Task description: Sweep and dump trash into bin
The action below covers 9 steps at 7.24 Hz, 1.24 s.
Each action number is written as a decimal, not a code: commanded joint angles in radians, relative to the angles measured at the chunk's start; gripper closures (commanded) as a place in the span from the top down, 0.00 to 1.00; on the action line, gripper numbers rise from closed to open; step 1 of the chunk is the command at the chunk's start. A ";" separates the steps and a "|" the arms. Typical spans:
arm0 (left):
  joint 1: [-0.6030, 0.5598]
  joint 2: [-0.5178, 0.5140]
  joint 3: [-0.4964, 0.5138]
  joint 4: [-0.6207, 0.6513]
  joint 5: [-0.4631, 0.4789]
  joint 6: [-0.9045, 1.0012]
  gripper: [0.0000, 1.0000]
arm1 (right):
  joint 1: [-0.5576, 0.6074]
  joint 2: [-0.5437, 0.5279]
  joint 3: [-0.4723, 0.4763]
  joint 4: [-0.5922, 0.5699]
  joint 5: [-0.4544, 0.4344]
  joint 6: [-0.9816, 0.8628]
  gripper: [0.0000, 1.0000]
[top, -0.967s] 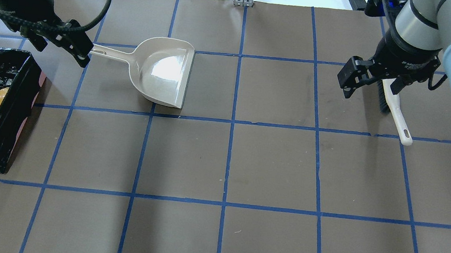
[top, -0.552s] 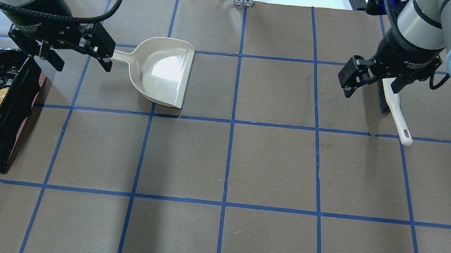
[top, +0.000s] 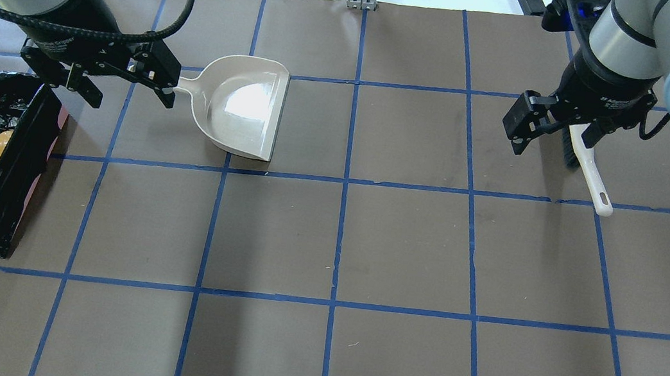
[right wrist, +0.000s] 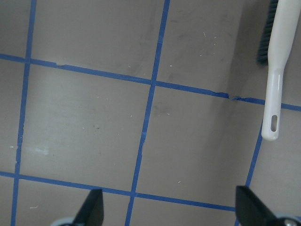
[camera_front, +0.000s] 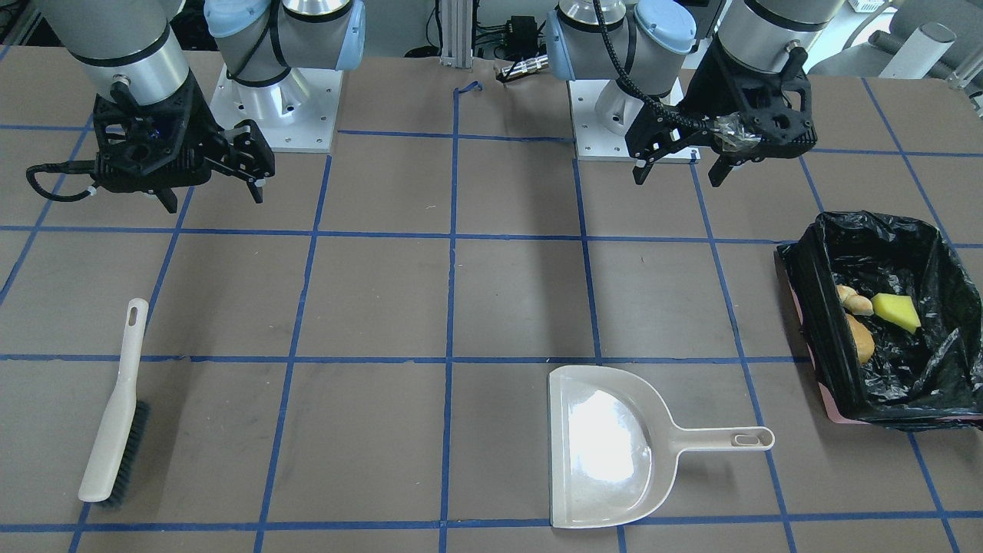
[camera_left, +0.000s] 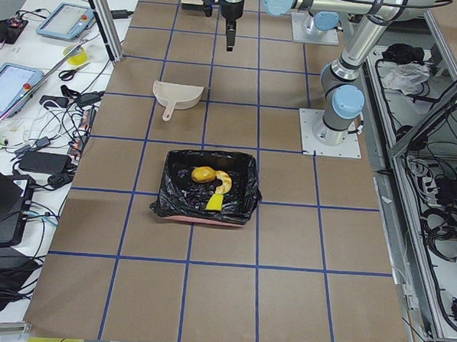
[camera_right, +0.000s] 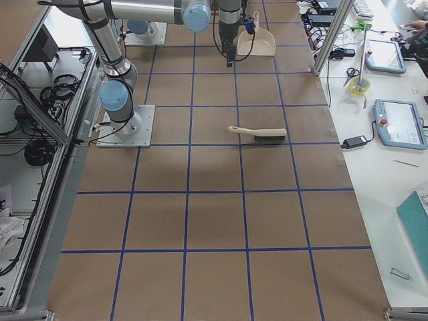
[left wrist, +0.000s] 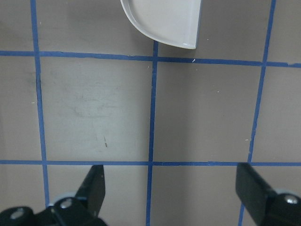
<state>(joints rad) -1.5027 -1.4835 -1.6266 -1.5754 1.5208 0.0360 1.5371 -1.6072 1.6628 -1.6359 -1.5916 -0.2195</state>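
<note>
**Front-facing view.** No readable writing anywhere. The left gripper (camera_front: 680, 167) hangs raised near the robot-side edge, pointing down. Its jaws are spread wide with nothing between them. The right gripper (camera_front: 211, 193) is in the same pose, also wide apart and empty. A rectangular bin lined with glossy black plastic (camera_front: 814, 322) sits toward the table's left end, about midway between the robot-side and operators' edges. Inside it lie a golden-brown oval roll (camera_front: 862, 343), a pale cream crescent slice (camera_front: 854, 299) and a bright yellow spongy wedge (camera_front: 896, 309). A beige plastic dustpan (camera_front: 607, 445) lies flat near the operators' edge, handle toward the bin. A cream-handled brush with dark bristles (camera_front: 115, 407) lies toward the right end.

**Overhead view.** There is white lettering on the right wrist collar, too small to read. The left gripper overlaps the dustpan's handle end, and the right gripper overlaps the brush head.

**Exterior left view.** All three pieces lie close together on the bag's floor.

**Exterior right view.** The brush lies flat on its own.

**Left wrist view.** Dark fingertips (left wrist: 96, 186) sit at the lower corners with bare taped table between them. The dustpan's rim shows at the top.

**Right wrist view.** The fingertips (right wrist: 94, 207) are likewise apart. The brush handle shows at upper right.
</note>
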 commanded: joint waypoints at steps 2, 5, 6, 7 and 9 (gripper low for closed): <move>-0.004 -0.014 -0.012 0.077 0.070 0.059 1.00 | 0.001 0.000 0.000 -0.007 0.001 0.002 1.00; -0.002 -0.012 -0.013 0.078 0.064 0.051 1.00 | 0.001 0.000 0.000 -0.007 0.001 0.002 1.00; -0.002 -0.009 -0.015 0.078 0.062 0.057 1.00 | 0.001 0.000 0.000 -0.007 -0.001 0.002 1.00; -0.004 -0.008 -0.018 0.078 0.059 0.054 1.00 | 0.001 0.000 0.000 -0.007 -0.001 0.003 1.00; -0.004 -0.011 -0.019 0.078 0.058 0.056 1.00 | 0.001 0.000 0.000 -0.007 -0.001 -0.001 1.00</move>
